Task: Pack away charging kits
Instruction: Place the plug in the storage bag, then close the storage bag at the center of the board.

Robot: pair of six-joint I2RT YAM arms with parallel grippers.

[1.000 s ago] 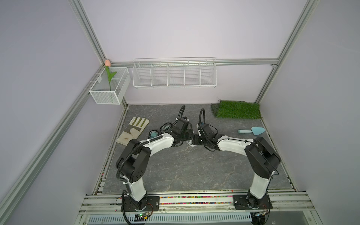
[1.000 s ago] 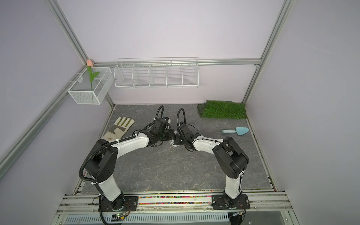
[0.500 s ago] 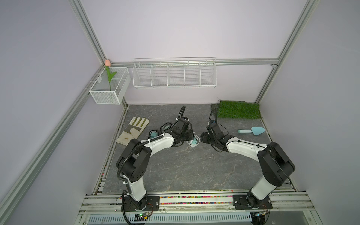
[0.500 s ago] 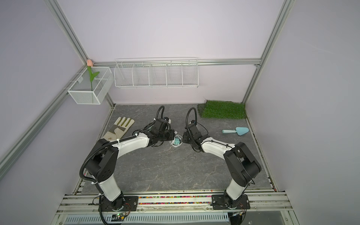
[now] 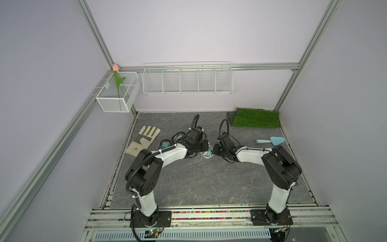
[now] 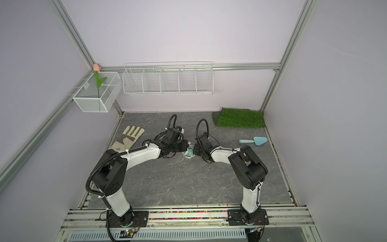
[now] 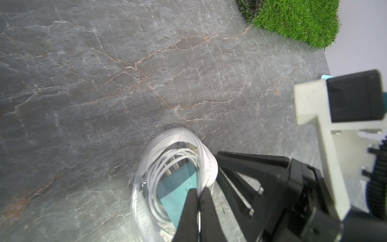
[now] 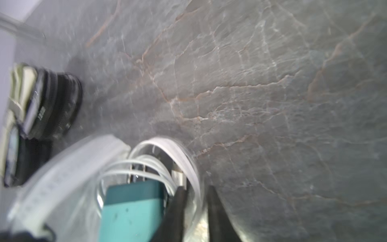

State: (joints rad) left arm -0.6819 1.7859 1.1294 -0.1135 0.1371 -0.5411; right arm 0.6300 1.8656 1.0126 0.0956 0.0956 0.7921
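1. White case (image 7: 206, 167), holding teal adapter (image 7: 178, 188) and coiled cable (image 7: 155, 171), sits on the table (image 5: 199, 178) between both grippers.
2. Left gripper (image 7: 199, 191): fingers pressed together at its rim.
3. Right gripper (image 8: 196, 189): fingers straddle its wall; grip unclear.

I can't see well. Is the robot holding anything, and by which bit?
The left end effector pinches the case by its rim. The right end effector straddles the rim; grip unclear.

We're in a robotics lab test cell: plain lilac wall panels (image 5: 199, 31) framed in silver aluminium rails (image 5: 261, 66), and a pair of white-and-black robot arms (image 5: 167, 155) bolted to a metal track (image 5: 209, 215) along the near edge of the grey stone-patterned tabletop (image 5: 199, 184). The props look staged: a green fake-grass patch (image 5: 255, 120) in the far right corner, a white wire basket (image 5: 187, 83) on the back wall.
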